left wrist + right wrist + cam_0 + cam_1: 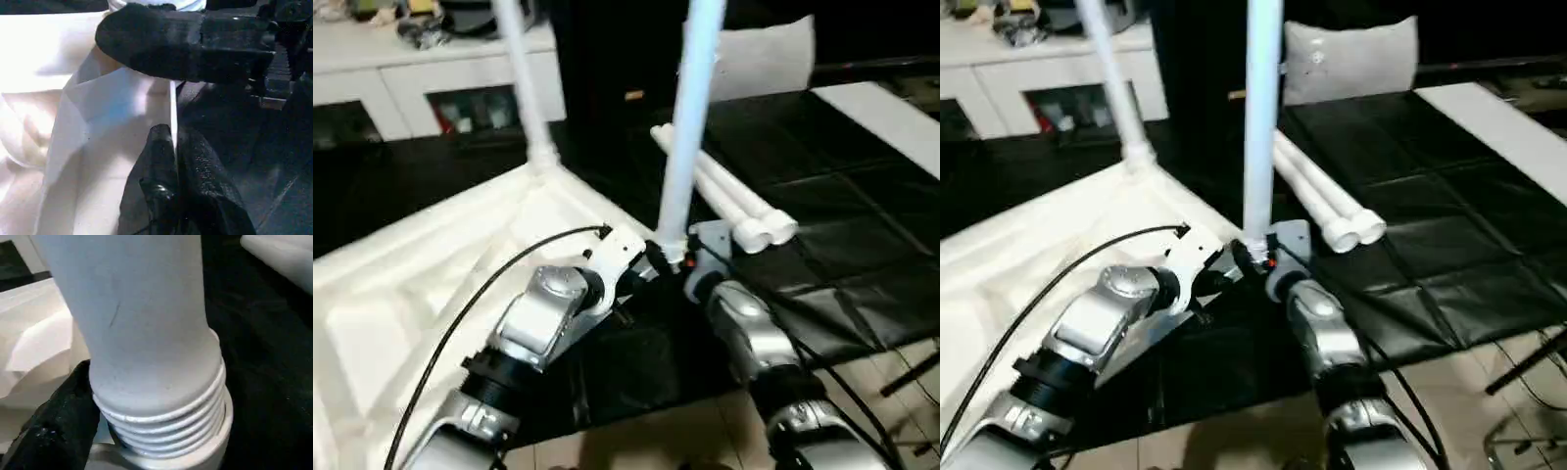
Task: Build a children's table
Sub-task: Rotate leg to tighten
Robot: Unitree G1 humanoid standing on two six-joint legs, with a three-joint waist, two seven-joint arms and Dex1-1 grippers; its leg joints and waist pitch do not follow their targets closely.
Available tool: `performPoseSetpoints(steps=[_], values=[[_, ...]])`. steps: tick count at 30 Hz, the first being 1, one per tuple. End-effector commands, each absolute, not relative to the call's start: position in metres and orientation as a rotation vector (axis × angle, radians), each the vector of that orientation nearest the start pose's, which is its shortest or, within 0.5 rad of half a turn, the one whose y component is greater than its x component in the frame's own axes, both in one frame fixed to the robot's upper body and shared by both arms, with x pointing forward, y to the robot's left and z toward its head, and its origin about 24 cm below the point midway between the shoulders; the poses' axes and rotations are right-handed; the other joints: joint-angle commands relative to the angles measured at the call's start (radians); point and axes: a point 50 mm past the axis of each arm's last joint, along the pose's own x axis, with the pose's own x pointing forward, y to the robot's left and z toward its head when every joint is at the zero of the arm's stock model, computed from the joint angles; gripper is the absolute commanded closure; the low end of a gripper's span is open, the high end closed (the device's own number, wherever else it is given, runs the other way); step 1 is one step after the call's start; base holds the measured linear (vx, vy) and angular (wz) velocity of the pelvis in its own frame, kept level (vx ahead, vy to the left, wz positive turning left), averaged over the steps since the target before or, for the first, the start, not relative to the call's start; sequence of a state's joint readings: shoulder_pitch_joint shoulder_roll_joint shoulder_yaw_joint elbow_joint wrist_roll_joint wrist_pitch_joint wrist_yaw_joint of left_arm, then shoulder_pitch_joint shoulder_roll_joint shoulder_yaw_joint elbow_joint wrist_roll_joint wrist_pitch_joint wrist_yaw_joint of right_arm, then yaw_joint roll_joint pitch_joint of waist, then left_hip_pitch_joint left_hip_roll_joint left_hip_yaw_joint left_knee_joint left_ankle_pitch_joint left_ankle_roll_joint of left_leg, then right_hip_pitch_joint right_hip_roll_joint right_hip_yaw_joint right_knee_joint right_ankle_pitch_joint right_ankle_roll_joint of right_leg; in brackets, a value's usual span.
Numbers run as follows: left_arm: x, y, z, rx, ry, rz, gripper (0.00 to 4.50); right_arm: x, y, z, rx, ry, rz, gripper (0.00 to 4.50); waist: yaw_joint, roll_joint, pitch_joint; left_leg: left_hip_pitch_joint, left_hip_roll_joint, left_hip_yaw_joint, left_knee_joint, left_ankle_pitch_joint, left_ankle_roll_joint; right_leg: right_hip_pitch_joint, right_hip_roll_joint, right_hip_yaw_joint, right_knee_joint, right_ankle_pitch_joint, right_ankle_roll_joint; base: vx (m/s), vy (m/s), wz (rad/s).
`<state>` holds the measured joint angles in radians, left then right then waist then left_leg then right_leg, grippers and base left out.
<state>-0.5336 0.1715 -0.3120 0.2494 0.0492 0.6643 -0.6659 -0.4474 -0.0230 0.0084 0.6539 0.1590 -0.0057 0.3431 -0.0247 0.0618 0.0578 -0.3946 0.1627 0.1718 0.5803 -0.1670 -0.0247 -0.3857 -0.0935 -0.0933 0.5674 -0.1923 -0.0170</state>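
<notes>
The white plastic ribbed tabletop [421, 284] lies underside up on the black-covered work table, and a white tapered tube leg [688, 127] stands in its near corner socket with its threads partly exposed. The left gripper [171, 142] pinches the tabletop's edge; the right gripper [677, 262] sits at the leg's base, grip unclear. Farther off, a second leg [524, 83] stands at the far corner, and two spare white tube legs [729, 201] lie on open black sheeting [832, 196].

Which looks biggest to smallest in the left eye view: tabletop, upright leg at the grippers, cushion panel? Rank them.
1. Tabletop, largest by far.
2. Upright leg.
3. Cushion panel, though it lies farther back, so this is unsure.
</notes>
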Motion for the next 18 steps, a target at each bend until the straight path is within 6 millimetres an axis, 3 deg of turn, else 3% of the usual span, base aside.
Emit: performPoseSetpoints(steps=[1,2,3,4,5,7,8,10,12,14,18], values=[[0.325,0.086,0.076,0.359,0.449,-0.867,4.50,0.304,-0.116,-0.001,0.112,0.279,0.473,0.03,0.011,0.004,-0.063,0.021,0.065,-0.027,-0.087,-0.406,0.028,0.025,-0.065,0.053,-0.071,-0.239,-0.172,0.058,-0.018,0.04],[0.326,0.088,0.075,0.360,0.454,-0.873,4.50,0.300,-0.118,0.000,0.116,0.272,0.491,0.03,0.017,0.000,-0.066,0.023,0.066,-0.023,-0.084,-0.374,0.039,0.026,-0.064,0.054,-0.068,-0.210,-0.184,0.058,-0.018,0.04],[0.326,0.090,0.075,0.361,0.457,-0.880,4.50,0.296,-0.121,0.002,0.113,0.256,0.523,0.03,0.017,0.005,-0.066,0.019,0.064,-0.024,-0.083,-0.358,0.045,0.030,-0.064,0.054,-0.066,-0.199,-0.192,0.058,-0.028,0.04],[0.327,0.092,0.074,0.363,0.458,-0.889,4.50,0.292,-0.123,0.004,0.099,0.241,0.560,0.03,0.024,0.001,-0.070,0.021,0.064,-0.020,-0.078,-0.323,0.056,0.033,-0.064,0.054,-0.066,-0.176,-0.193,0.057,-0.036,0.00],[0.326,0.095,0.074,0.376,0.463,-0.913,4.50,0.286,-0.128,0.006,0.066,0.229,0.620,0.03,0.029,-0.001,-0.074,0.012,0.062,-0.021,-0.074,-0.258,0.076,0.045,-0.065,0.054,-0.058,-0.109,-0.201,0.057,-0.036,0.00],[0.325,0.098,0.072,0.393,0.469,-0.947,4.50,0.280,-0.138,0.012,0.040,0.215,0.672,0.03,0.037,-0.001,-0.081,0.008,0.060,-0.017,-0.060,-0.150,0.122,0.052,-0.064,0.051,-0.044,0.024,-0.230,0.028,-0.020,-0.01],[0.325,0.099,0.071,0.397,0.472,-0.956,4.50,0.279,-0.141,0.014,0.043,0.211,0.678,0.03,0.039,0.001,-0.086,0.010,0.061,-0.018,-0.055,-0.120,0.132,0.052,-0.064,0.051,-0.036,0.062,-0.239,0.000,0.000,0.00],[0.324,0.102,0.069,0.421,0.483,-0.982,4.50,0.277,-0.148,0.020,0.025,0.194,0.709,0.03,0.039,0.000,-0.083,0.005,0.059,-0.016,-0.050,-0.082,0.162,0.048,-0.063,0.049,-0.031,0.099,-0.259,0.000,0.000,0.00],[0.323,0.104,0.067,0.438,0.488,-1.013,4.50,0.276,-0.155,0.026,-0.003,0.185,0.740,0.03,0.042,0.000,-0.078,0.009,0.061,-0.015,-0.053,-0.135,0.160,0.047,-0.060,0.046,-0.040,0.009,-0.252,0.000,0.000,0.00],[0.321,0.106,0.065,0.464,0.494,-1.067,4.50,0.277,-0.165,0.035,-0.046,0.180,0.776,0.03,0.042,0.002,-0.070,0.016,0.066,-0.016,-0.062,-0.217,0.122,0.042,-0.058,0.046,-0.054,-0.122,-0.240,0.000,0.000,0.00],[0.317,0.111,0.064,0.519,0.498,-1.162,4.50,0.278,-0.178,0.050,-0.124,0.171,0.852,0.03,0.049,0.003,-0.068,0.022,0.072,-0.018,-0.067,-0.272,0.079,0.039,-0.058,0.050,-0.057,-0.199,-0.214,0.000,0.000,0.00]])
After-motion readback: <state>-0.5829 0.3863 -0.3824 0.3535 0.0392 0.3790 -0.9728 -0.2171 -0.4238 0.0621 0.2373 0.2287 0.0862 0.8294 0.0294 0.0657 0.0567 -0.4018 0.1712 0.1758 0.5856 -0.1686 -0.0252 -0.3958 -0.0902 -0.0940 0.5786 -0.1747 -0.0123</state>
